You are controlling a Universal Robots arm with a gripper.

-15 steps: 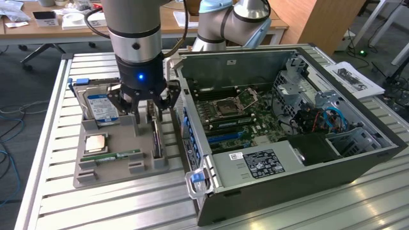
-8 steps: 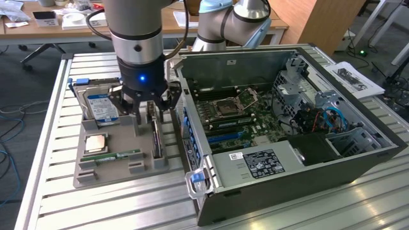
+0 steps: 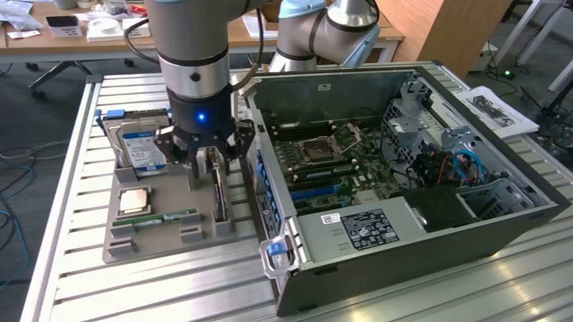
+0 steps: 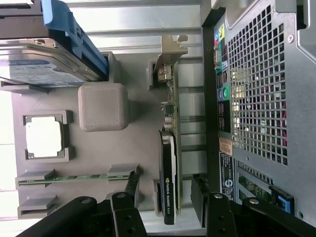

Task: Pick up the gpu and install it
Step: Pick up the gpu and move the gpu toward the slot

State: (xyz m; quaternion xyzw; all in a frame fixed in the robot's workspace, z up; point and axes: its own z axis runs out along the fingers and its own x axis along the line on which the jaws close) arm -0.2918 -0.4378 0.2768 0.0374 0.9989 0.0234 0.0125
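My fingers [image 4: 132,183] are spread wide, one on each side of the gpu [image 4: 171,148], and neither one touches it. The gpu stands on its long edge in a slot of the grey holder tray [image 3: 147,245], at the side of the tray nearest to the computer case [image 3: 501,221]. Its black cooler faces the middle of the tray, and its silver bracket [image 4: 170,52] is at the end far from my gripper [image 3: 212,161].

Around the card there is little room. The rear wall of the case, with its perforated grille [image 4: 261,89], rises just beside the tray. On the other side a grey block [image 4: 102,106] stands near the card. Behind the block sits a hard drive [image 3: 143,147] with a blue label, in a blue bracket. A processor chip [image 3: 134,199] lies in a square pocket, and a narrow green memory stick [image 3: 166,218] stands in its own slot near one of my fingers.

The tray rests on a table of slatted metal profiles [image 3: 107,295]. The case lies open on the same table, with the motherboard [image 3: 336,161] showing. Some printed papers [image 3: 497,111] lie on the far corner of the table. Behind it stands a second robot arm [image 3: 323,30], and further back a wooden desk [image 3: 54,41] with small things on it.
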